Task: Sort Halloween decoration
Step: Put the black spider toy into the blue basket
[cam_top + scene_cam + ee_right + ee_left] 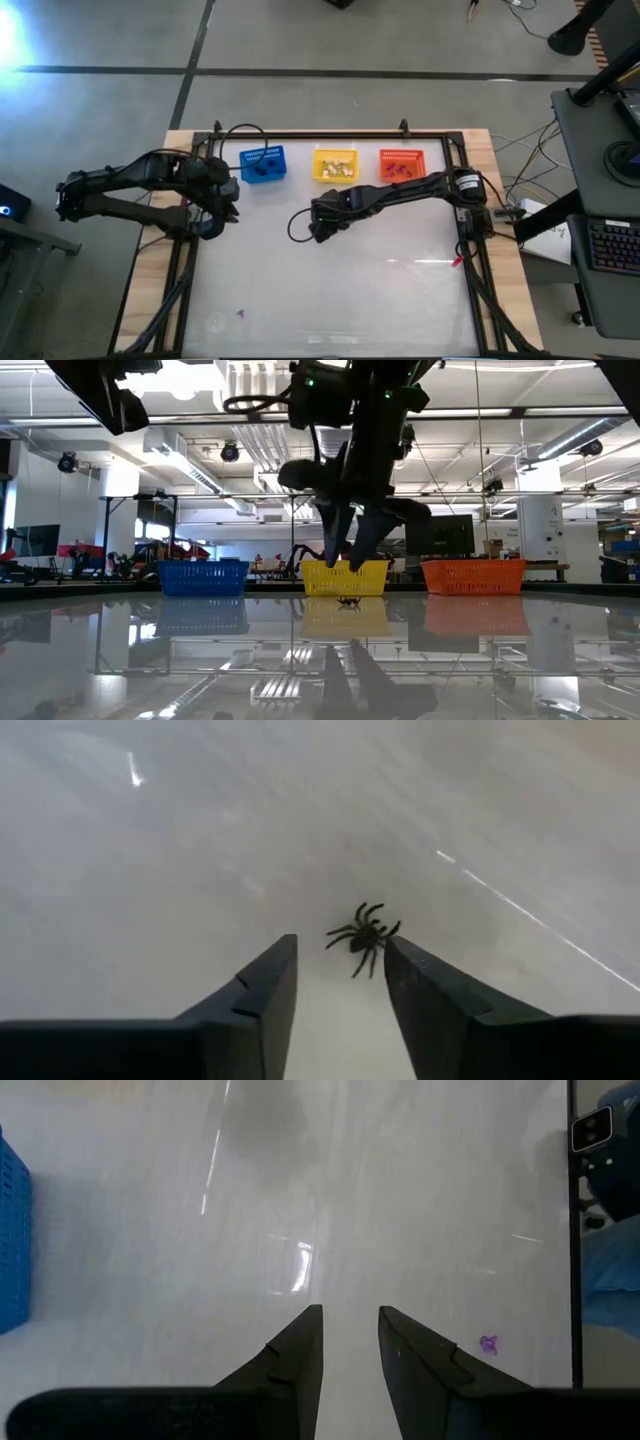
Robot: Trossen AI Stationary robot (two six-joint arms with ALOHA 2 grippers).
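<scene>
my right gripper point(340, 975) hangs over the middle of the white table point(330, 290), in front of the yellow basket point(335, 165) – fingers parted, holding nothing. a black spider point(363, 937) lies on the table just past the tips, between them, still a little below the fingers. my left gripper point(350, 1330) waits near the blue basket point(263, 163), fingers slightly apart and empty. a purple piece point(488, 1344) lies on the table ahead of it – the orange basket point(401, 164) stands at the row's right end
</scene>
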